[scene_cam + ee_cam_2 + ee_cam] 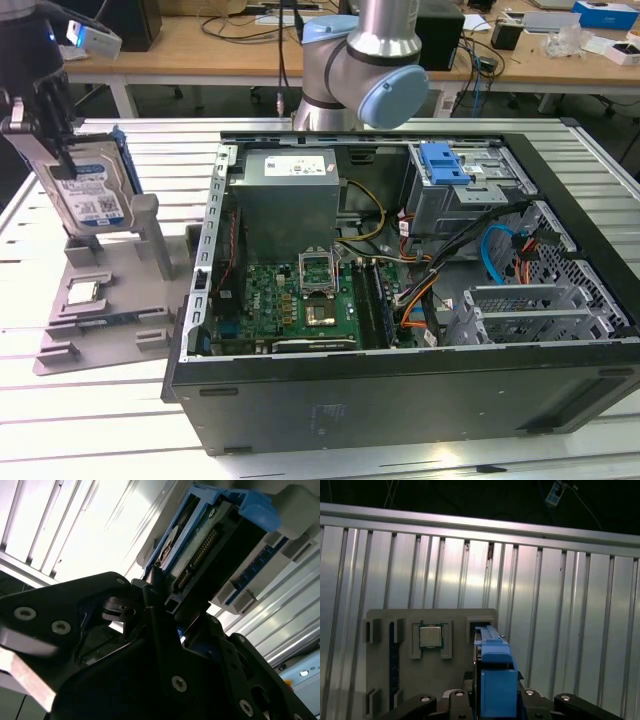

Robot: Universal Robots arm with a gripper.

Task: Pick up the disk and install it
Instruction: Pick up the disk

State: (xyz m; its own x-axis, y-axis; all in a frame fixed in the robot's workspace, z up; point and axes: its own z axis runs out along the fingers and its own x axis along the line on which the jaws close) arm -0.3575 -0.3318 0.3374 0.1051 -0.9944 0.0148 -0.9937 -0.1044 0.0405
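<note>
Holds the flat silver rectangular disk (100, 200) in its blue plastic frame upright, black metal gripper (58, 150) clamped on its edge, likely for a straight lift from the grey plastic stand (150, 240).

The exterior view looks down from high and well back, the stand (150, 240) at the exterior view's left and the case (400, 390) beside it. The first wrist view faces straight down onto the stand from nearer. The second wrist view sits very close, looking along the disk (200, 555). All three views share the stand and disk.
</note>
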